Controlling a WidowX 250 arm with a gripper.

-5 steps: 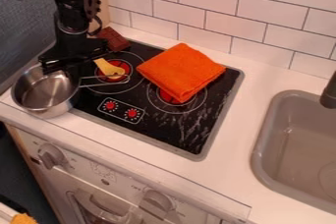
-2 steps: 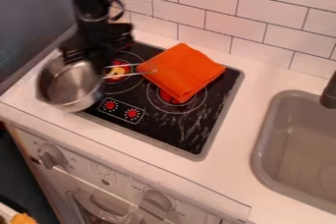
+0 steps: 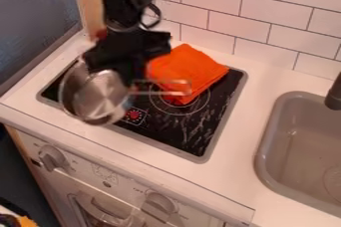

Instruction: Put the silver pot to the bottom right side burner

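The gripper (image 3: 105,65) is over the stove's left part, shut on the back rim of the silver pot (image 3: 100,99). The pot hangs tilted with its bowl facing the camera, over the stove's left front edge. Its wire handle (image 3: 174,92) points right, across the front of the orange cloth. At the front right, the burner (image 3: 178,113) shows its rings, while the cloth and handle cover part of it. The gripper and pot hide the left burners.
An orange folded cloth (image 3: 186,71) lies on the stove's right half, partly over the burner rings. A grey sink (image 3: 266,141) with a dark faucet (image 3: 333,94) is at the right. White tiles (image 3: 259,17) line the back wall.
The gripper and the pot have moved right across the stove's left side. The pot tilts more than before, and its handle now reaches in front of the cloth, which has stayed put.
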